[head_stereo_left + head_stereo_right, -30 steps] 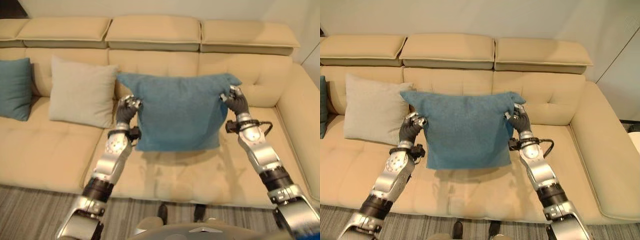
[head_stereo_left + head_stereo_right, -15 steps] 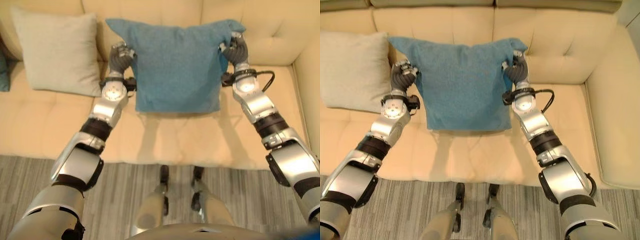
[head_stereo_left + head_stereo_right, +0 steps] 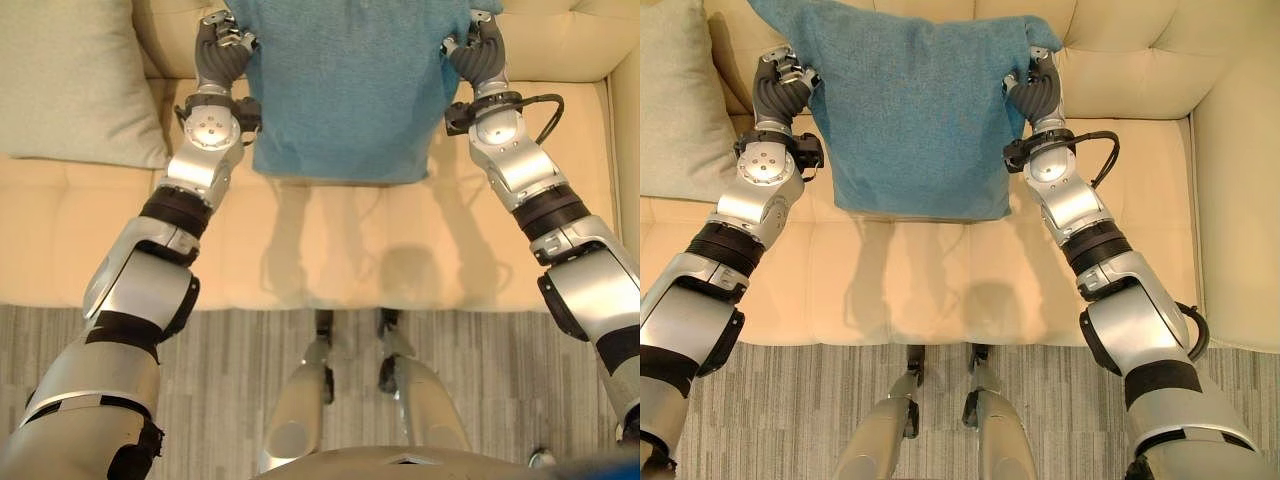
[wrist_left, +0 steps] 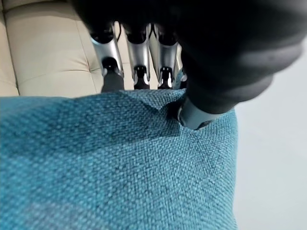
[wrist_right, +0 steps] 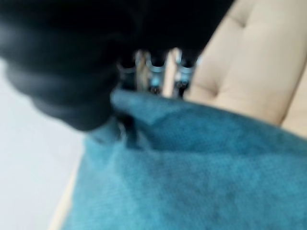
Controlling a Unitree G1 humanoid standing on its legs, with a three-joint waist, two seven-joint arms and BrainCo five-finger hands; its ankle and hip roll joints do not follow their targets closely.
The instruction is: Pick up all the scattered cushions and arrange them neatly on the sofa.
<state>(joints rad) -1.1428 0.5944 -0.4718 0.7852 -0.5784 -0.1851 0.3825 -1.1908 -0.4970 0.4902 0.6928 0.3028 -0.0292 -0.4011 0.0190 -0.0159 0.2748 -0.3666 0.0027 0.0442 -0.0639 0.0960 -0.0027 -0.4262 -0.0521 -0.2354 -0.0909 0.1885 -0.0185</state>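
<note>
You have the teal cushion (image 3: 915, 110) pinched at its two upper corners: left hand (image 3: 775, 92) and right hand (image 3: 1037, 95), fingers (image 4: 139, 62) curled behind the side edges, thumbs pressing the front. It hangs flat and upright between the hands, its lower edge just above the sofa (image 3: 940, 280) seat, backrest directly behind. A beige cushion (image 3: 675, 100) leans beside the left arm.

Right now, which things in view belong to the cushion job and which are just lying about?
Part of the job:
- teal cushion, pinched at its upper corners by the left hand and the right hand
- beige cushion, leaning on the sofa's backrest
- sofa, where the cushions go

Just lying about:
- grey striped rug before the sofa
</note>
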